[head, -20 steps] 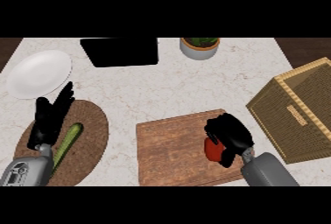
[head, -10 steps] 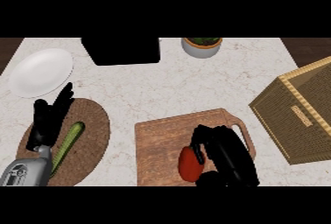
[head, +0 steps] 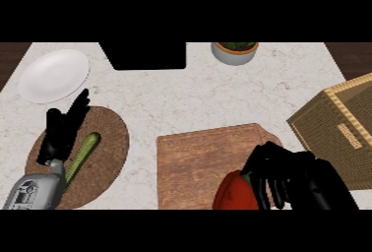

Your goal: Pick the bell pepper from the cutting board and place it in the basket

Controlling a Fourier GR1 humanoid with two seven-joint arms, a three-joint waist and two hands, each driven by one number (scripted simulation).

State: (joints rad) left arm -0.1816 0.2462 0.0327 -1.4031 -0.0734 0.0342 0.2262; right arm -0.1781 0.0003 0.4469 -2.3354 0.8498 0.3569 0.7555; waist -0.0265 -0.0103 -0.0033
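As its fingers curl over a red bell pepper point(head: 234, 193) above the near edge of the wooden cutting board point(head: 203, 157), the robot's right hand point(head: 294, 179) holds it from the pepper's right and upper side, hiding much of it; whether the thumb has met the far flank cannot be told. The pepper is held up off the board, at the left of that hand, while the woven basket point(head: 341, 133) stands beyond it to the right, near but apart from the board. The left hand point(head: 62, 130) rests well to the left with straight fingers raised, above a round brown mat point(head: 109, 147) carrying a green cucumber point(head: 81, 157). A white plate point(head: 54, 76), a black box point(head: 144, 55) and a potted plant point(head: 234, 51) line the far side of the table point(head: 196, 98). The pepper looks light, hollow and smooth-skinned, likely to slip or roll if pinched at its tapering end; a wrap around its broad middle, fingers opposing the thumb across the lobes, seems the safer hold for the carry towards the basket.
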